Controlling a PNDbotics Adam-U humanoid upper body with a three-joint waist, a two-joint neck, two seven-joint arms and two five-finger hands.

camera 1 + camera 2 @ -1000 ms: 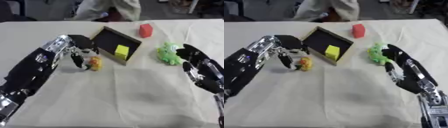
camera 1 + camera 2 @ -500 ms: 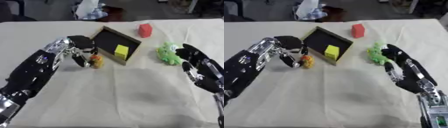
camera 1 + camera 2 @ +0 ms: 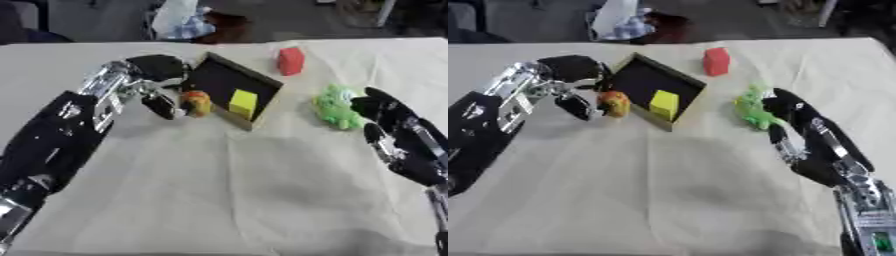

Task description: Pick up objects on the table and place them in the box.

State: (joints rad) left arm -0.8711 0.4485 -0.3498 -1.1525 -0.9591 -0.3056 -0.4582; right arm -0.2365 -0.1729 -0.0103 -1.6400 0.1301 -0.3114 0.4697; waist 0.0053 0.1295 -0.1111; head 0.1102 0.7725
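Now carrying orange toy (image 3: 196,102) toward box (image 3: 229,90).
Pinched in left hand (image 3: 157,85); probably light, small, slippery; right hand (image 3: 385,112) relaxed open beside green toy (image 3: 332,106).

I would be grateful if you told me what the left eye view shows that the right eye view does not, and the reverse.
Only the left eye view shows more of the left arm running down to the lower left corner. Only the right eye view shows the right arm's silver wrist section with a small green spot near the bottom edge. Both show the left robot hand beside the small orange and yellow object, the black box holding the yellow block, the red block, and the right robot hand next to the green toy.
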